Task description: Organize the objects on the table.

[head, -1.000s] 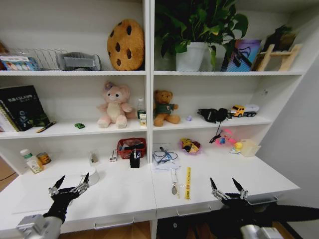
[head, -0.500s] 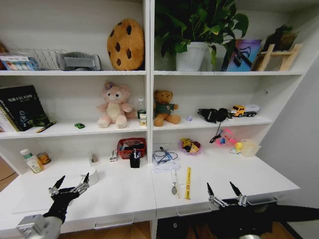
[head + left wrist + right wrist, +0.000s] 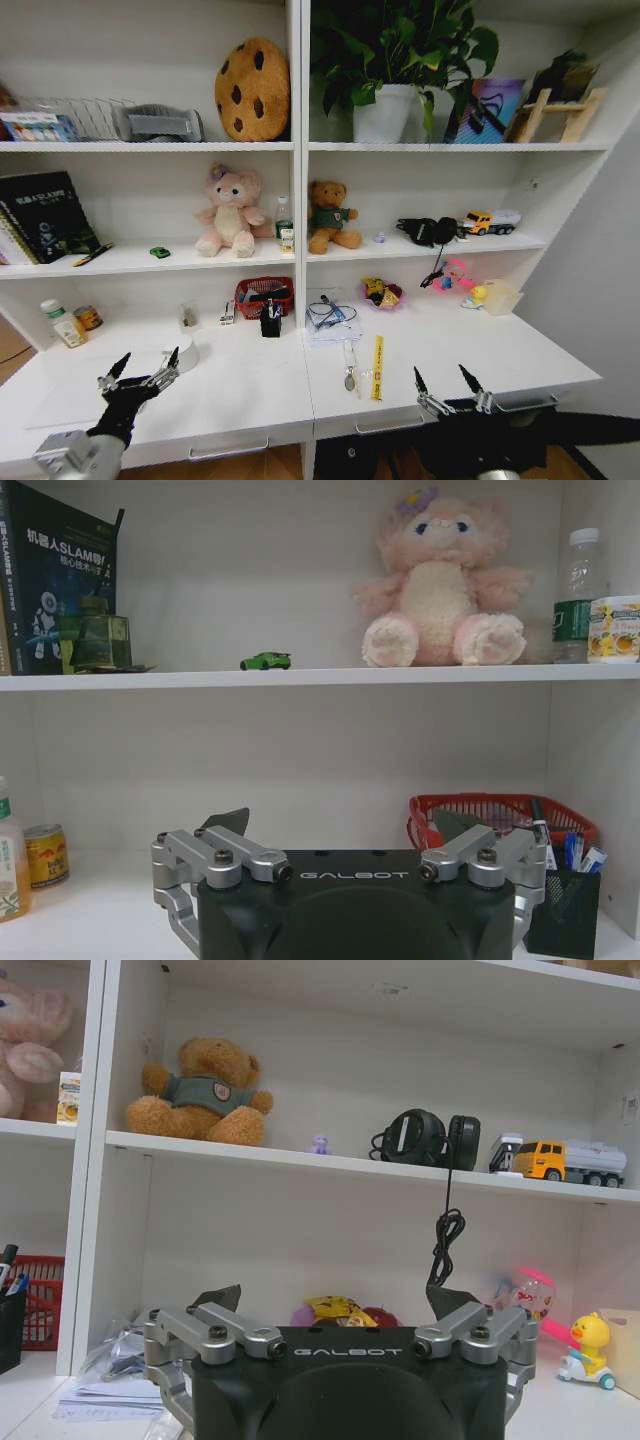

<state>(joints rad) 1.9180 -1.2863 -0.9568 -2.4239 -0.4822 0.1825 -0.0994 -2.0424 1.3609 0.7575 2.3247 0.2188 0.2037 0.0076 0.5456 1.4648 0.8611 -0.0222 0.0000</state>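
Left gripper (image 3: 140,376): black fingers spread wide, holding nothing, hovering over front left part of long white desk (image 3: 240,385). Right gripper (image 3: 450,390): fingers likewise spread, holding nothing, at desk front edge on right side.

Desk clutter: yellow ruler strip (image 3: 378,367) and metal spoon (image 3: 349,370) just left of right gripper. Red mesh basket (image 3: 264,295), black pen cup (image 3: 270,322) and paper stack (image 3: 332,322) toward desk back wall, centre. Small orange can (image 3: 88,317) at desk back left. Tiny green toy car (image 3: 266,661) on shelf above desk, left of pink plush rabbit (image 3: 439,585).
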